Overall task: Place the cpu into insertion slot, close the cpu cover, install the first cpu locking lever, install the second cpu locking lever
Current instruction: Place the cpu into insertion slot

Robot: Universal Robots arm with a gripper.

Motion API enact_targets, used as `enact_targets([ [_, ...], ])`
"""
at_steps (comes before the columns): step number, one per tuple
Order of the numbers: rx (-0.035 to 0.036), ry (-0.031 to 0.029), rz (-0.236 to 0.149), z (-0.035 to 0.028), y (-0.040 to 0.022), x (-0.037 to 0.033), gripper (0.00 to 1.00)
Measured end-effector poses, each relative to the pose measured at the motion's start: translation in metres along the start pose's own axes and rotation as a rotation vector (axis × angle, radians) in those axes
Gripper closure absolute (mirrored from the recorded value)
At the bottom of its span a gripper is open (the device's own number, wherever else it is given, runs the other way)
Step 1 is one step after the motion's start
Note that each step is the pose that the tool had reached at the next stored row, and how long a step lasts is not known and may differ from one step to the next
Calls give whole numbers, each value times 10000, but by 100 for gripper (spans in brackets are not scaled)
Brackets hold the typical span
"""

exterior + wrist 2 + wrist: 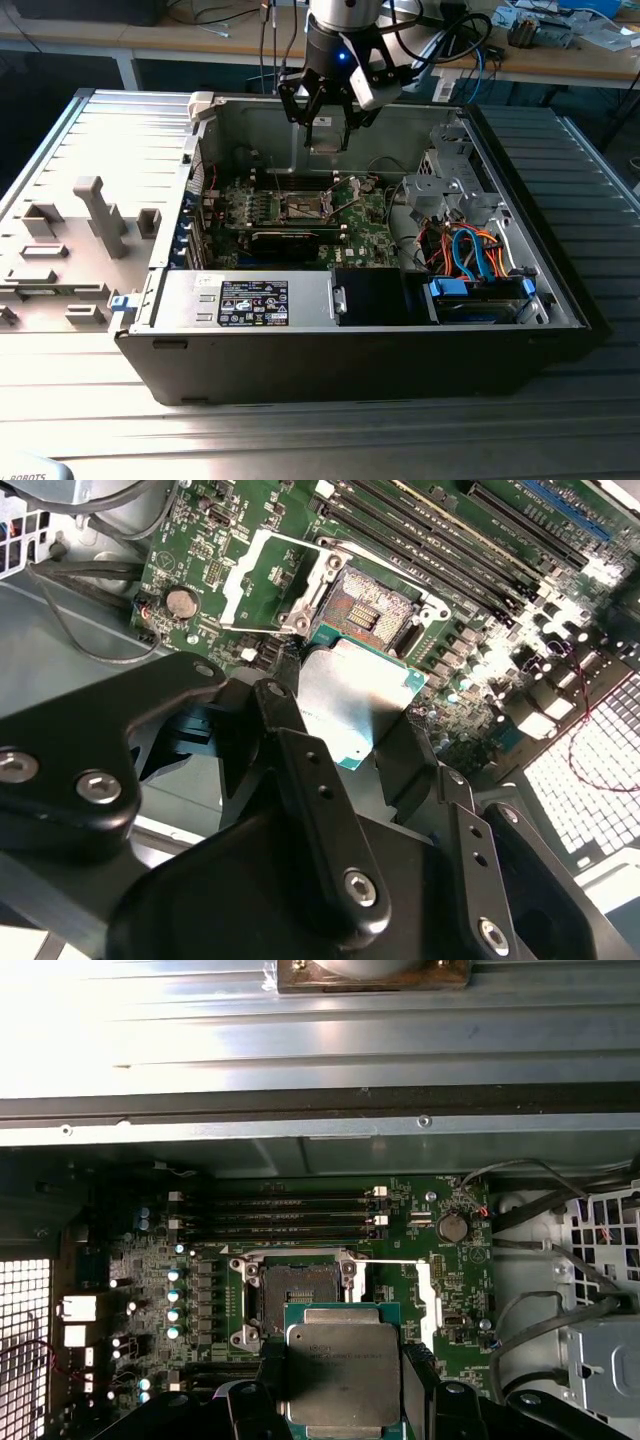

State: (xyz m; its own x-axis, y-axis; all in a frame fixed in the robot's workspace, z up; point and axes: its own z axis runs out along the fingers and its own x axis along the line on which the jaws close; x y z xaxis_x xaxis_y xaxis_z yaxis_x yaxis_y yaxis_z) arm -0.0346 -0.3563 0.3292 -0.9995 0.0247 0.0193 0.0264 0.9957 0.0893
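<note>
Exterior view: an open computer case (350, 365) lies on its side on a ribbed metal table (120, 120), with the green motherboard (375, 235) on its floor. The gripper (326, 138) hangs high inside the case, well clear of the board and near the case's far wall.

In the second wrist view, the 2 black fingers (310, 780) are pinching the cpu (350, 695) by 2 opposite edges. The chip is carried flat, with its metal face towards the camera.

The insertion slot (365, 608) lies bare beneath and slightly ahead of the held chip, and nothing is seated in its dark contact field. The cpu cover (235, 595) is swung open to 1 side of the slot, so the way down looks unobstructed. I cannot make out the locking levers clearly.

The move turns on the offset between chip and slot. In the first wrist view, the cpu's edge overlaps the slot's near rim, but the chip hangs well above it, so the 2 are apart. The chip is square, so no long axis matters. Its sides look roughly parallel to the slot's silver rim, though I judge it is not yet centred over the opening.

The cpu has a silver-grey plate with rounded corners and faint print. A thin teal-green border shows around the plate.
</note>
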Motion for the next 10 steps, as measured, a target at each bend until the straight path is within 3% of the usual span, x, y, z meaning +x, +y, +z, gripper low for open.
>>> enact_targets([
  [10,0,0,0,16,-1,0,46],
])
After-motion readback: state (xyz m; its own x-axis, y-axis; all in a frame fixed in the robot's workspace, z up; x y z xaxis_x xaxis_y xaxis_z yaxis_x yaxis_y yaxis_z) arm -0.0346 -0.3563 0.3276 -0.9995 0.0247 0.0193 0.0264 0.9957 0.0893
